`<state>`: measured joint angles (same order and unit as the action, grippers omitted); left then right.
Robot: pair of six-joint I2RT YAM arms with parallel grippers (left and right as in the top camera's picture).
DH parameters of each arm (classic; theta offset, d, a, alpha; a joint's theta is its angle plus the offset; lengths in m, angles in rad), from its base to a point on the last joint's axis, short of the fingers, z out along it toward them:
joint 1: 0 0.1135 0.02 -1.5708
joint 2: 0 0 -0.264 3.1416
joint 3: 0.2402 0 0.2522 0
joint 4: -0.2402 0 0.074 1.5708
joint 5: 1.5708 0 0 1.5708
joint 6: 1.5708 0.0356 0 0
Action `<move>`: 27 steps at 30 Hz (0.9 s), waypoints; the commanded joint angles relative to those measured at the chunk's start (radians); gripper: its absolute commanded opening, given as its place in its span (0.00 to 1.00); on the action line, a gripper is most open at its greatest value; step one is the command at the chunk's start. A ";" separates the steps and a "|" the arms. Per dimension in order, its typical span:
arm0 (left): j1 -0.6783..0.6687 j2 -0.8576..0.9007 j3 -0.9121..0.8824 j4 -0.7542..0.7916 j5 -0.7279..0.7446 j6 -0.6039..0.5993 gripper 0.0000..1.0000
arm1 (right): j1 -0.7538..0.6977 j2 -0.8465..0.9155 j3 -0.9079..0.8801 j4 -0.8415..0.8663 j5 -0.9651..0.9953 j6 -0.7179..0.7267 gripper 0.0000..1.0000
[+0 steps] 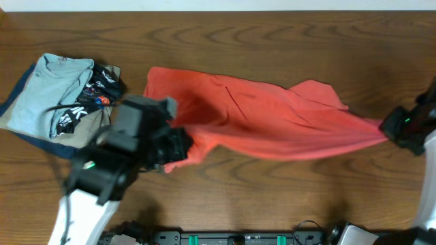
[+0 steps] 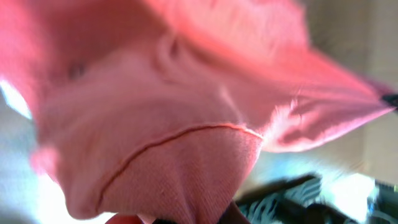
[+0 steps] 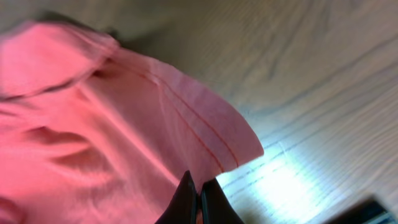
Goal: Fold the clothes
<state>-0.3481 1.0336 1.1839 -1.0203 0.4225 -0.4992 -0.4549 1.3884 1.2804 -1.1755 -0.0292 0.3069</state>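
The coral-red T-shirt (image 1: 272,116) is stretched across the table between my two grippers, plain side up, its lettering hidden. My left gripper (image 1: 178,144) is shut on the shirt's left end. In the left wrist view the cloth (image 2: 186,112) fills the frame and drapes over the fingers, which are mostly hidden. My right gripper (image 1: 390,131) is shut on the shirt's right end, pulled to a point. In the right wrist view the two dark fingertips (image 3: 198,190) pinch the cloth near its stitched hem (image 3: 205,134).
At the far left lies a pile with a light blue-grey folded shirt (image 1: 48,92) and a black garment with white print (image 1: 95,92). The wooden table (image 1: 272,197) surrounds the shirt.
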 commanded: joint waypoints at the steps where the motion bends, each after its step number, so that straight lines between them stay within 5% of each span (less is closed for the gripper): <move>1: 0.065 -0.033 0.114 -0.005 0.023 0.087 0.06 | -0.030 -0.006 0.158 -0.067 -0.032 -0.062 0.01; 15: 0.170 -0.040 0.601 -0.184 -0.131 0.192 0.06 | -0.098 -0.110 0.564 -0.229 -0.092 -0.087 0.01; 27: 0.170 0.127 0.631 -0.257 -0.230 0.246 0.06 | -0.055 -0.067 0.653 -0.193 -0.144 -0.176 0.01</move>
<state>-0.1867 1.0618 1.8053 -1.2774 0.2512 -0.2863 -0.5327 1.2549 1.9301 -1.3758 -0.1745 0.1947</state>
